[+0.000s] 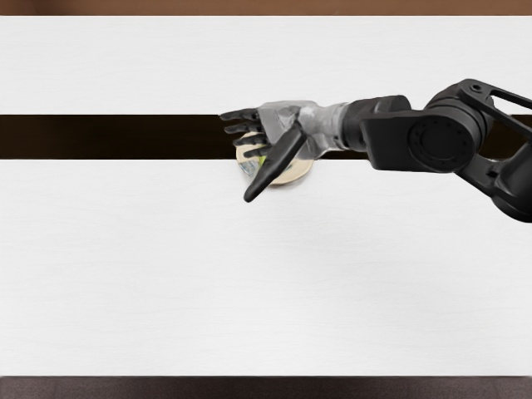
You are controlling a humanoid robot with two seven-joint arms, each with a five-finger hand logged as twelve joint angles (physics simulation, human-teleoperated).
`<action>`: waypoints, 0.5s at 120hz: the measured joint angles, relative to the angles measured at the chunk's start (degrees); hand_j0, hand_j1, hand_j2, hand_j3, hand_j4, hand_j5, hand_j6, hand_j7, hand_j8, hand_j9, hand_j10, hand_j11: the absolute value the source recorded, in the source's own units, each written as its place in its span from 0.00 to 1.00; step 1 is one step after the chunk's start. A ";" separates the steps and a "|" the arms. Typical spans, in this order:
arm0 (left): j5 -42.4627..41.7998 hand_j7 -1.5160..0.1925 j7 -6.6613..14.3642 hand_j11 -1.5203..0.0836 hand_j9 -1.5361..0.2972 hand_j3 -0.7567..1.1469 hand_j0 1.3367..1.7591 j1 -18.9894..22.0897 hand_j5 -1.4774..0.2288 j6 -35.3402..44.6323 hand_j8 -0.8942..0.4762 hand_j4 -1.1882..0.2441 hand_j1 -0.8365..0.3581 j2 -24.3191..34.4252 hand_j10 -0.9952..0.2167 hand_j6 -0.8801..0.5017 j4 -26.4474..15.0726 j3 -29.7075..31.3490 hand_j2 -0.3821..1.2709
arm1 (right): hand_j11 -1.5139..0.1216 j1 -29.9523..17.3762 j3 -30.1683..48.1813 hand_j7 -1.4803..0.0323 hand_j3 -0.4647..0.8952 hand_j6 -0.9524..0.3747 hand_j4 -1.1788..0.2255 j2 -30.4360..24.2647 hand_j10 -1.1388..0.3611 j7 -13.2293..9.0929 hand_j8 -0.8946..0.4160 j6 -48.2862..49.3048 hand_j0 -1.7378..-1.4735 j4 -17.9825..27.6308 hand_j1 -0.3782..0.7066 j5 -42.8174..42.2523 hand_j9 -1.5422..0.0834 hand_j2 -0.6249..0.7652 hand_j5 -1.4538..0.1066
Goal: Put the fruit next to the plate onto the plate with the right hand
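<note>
One plate (293, 172) is all I have for containers: a pale tan disc at the far edge of the near white table (249, 291), right where the dark band (100, 137) crosses. Most of it is hidden under the right hand (278, 129), so I see only its lower rim. On its left part a small yellow-green patch shows beneath the hand, which I take for the fruit (259, 161). It lies within the plate's outline, though I cannot make out its shape. The hand hangs over the plate with the fingers (241, 125) loosely spread and slightly bent, and the thumb (270, 166) stretched out long toward the near edge. Nothing looks pinched, and I cannot tell whether any finger touches the fruit.
</note>
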 joint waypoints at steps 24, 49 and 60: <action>0.03 0.88 0.00 0.94 0.83 0.40 0.76 0.26 0.86 -0.02 0.64 0.82 0.98 0.00 0.81 0.63 -0.10 0.01 0.23 | 0.92 -3.93 3.35 0.98 0.34 0.72 0.84 -7.73 0.76 0.00 0.68 16.75 0.30 3.80 0.03 12.95 0.95 0.45 0.93; 0.00 0.88 0.00 0.94 0.83 0.40 0.76 1.91 0.86 0.00 0.64 0.82 0.98 0.00 0.81 0.63 0.05 -0.01 0.23 | 0.92 -7.15 3.97 0.98 0.34 0.72 0.84 -18.11 0.76 0.00 0.68 29.31 0.30 4.13 0.03 20.15 0.95 0.45 0.93; 0.01 0.88 0.00 0.94 0.83 0.40 0.76 1.76 0.86 0.00 0.64 0.82 0.98 0.00 0.81 0.63 0.11 0.00 0.23 | 0.93 -8.79 4.07 0.98 0.34 0.72 0.84 -23.58 0.76 0.00 0.68 31.64 0.30 3.81 0.03 21.93 0.95 0.45 0.93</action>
